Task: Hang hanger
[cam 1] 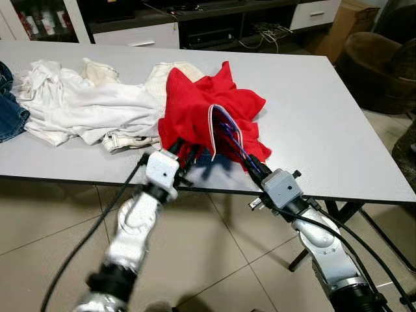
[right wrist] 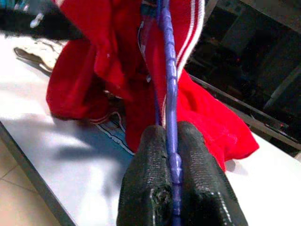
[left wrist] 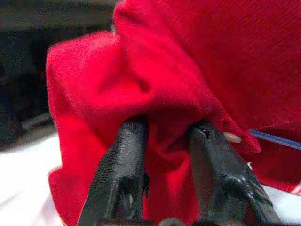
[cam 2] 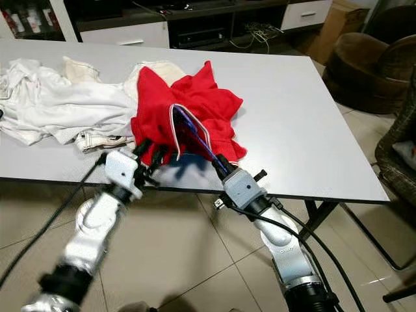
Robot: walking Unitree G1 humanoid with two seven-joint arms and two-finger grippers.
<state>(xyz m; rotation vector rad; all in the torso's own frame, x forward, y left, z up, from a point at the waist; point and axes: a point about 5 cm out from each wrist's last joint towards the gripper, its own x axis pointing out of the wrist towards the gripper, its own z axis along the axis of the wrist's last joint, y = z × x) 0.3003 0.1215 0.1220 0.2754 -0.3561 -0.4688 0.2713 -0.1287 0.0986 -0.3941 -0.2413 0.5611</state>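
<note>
The right end effector (right wrist: 171,141) is clamped on the blue hanger (right wrist: 168,70), its two black fingers pressed flat against the thin bar so the hanger cannot twist. The hanger runs up from the grip into the opening of the red shirt (cam 1: 208,110), past the white-striped trim, which suggests it is being fed into the garment rather than carried off to a rail.

The left end effector (left wrist: 169,141) is open against the same shirt near its lower left side; cloth bulges between the fingers (left wrist: 120,169). A hold there would keep the fabric lifted and taut, giving the hanger a firm opening to slide into instead of a loose heap that would bunch up.

The shirt is partly raised off the grey desk (cam 1: 325,123), near the front edge, with its lower hem resting on the surface. A pile of white clothes (cam 1: 84,104) lies just beside it on the left, and blue jeans (cam 1: 10,104) sit at the far left edge, both out of the way. How far the hanger reaches inside the shirt is hidden by the cloth.
</note>
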